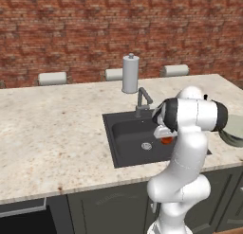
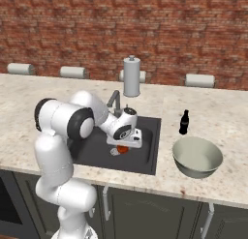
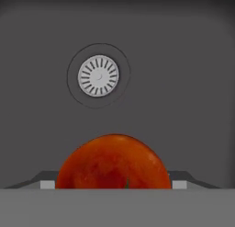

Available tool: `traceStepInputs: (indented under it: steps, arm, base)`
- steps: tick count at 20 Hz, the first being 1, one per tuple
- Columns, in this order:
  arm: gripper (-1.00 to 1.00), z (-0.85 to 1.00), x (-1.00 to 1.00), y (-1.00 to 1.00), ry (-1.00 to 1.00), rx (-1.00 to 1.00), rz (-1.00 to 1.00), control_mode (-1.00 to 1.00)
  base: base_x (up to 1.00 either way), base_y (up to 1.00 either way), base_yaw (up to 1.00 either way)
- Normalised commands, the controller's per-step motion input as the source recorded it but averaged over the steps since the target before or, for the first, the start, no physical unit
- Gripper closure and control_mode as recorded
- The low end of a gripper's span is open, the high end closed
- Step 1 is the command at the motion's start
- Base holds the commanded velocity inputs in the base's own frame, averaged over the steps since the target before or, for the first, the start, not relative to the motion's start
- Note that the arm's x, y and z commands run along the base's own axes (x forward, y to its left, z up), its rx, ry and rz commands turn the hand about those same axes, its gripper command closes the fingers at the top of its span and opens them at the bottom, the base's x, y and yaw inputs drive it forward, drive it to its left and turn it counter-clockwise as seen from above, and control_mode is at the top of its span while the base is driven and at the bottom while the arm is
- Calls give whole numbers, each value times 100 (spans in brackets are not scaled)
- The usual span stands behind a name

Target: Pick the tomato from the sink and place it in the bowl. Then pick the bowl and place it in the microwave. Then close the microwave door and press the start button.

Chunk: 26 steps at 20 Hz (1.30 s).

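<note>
The red-orange tomato (image 3: pixel 112 164) lies on the floor of the dark grey sink (image 1: pixel 128 129), close to the round silver drain (image 3: pixel 98 76). My gripper (image 3: pixel 113 184) reaches down into the basin, and its two fingertips press against the tomato's left and right sides. From the base views the hand (image 2: pixel 125 145) covers most of the tomato (image 2: pixel 123 149), leaving a red sliver beneath it (image 1: pixel 166 140). The pale greenish-grey bowl (image 2: pixel 197 156) stands upright on the counter to the right of the sink. The microwave and its door are out of view.
A grey faucet (image 2: pixel 114 100) rises at the sink's back edge, with a tall paper towel holder (image 2: pixel 131 77) behind it. A small dark bottle (image 2: pixel 183 122) stands behind the bowl. Pale rolls line the brick wall. Open counter (image 1: pixel 52 133) stretches left of the sink.
</note>
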Motion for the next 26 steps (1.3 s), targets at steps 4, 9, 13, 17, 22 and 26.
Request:
traceStepInputs:
  steps: [4, 9, 13, 17, 22, 26]
  arm:
    - [100, 100, -35, -18, 0, 0, 0, -100]
    - [100, 100, -22, -14, 3, 0, -2, -100]
    - [100, 100, -34, -30, 8, 0, -5, -100]
    - [100, 85, -37, -27, 12, 0, -6, -100]
    - [100, 50, -23, -14, 11, 0, -3, -100]
    - [100, 6, -13, -17, 3, 0, 0, -100]
  base:
    - [0, 0, 0]
    - [0, 0, 0]
    - [0, 0, 0]
    - [0, 0, 0]
    - [0, 0, 0]
    - [0, 0, 0]
